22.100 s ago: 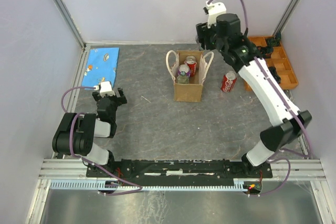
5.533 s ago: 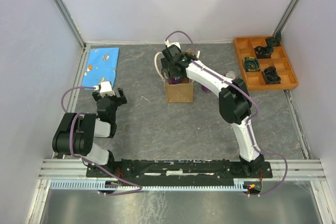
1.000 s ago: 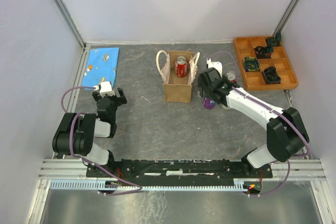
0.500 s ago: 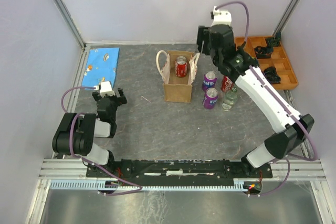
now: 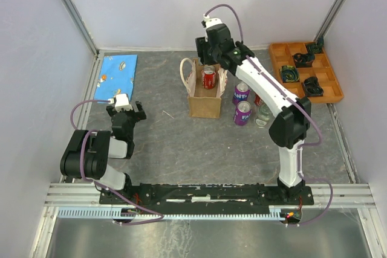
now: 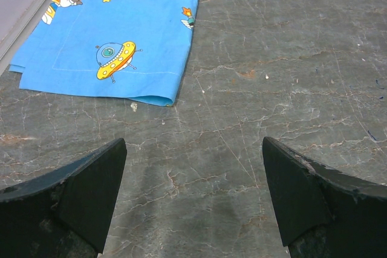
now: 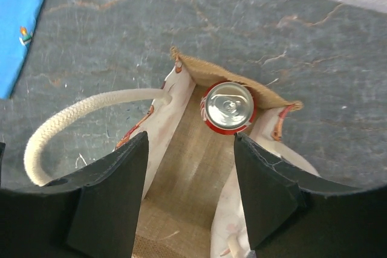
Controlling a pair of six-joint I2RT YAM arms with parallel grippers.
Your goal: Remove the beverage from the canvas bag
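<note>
The canvas bag stands upright at mid-table with its mouth open and cream handles to either side. One beverage, a red can, stands inside against the bag's far wall. My right gripper hovers over the far end of the mouth. In the right wrist view the red can shows its silver top just ahead of the right gripper, which is open and empty above the canvas bag. My left gripper is open over bare table at the near left.
Right of the bag stand two purple cans, a clear bottle and a red can half hidden by the arm. An orange tray sits at the far right. A blue cloth lies at the far left.
My right arm came down from above the purple cans and swung left to hover over the bag's mouth, its jaws narrowing. The left arm stayed still.
</note>
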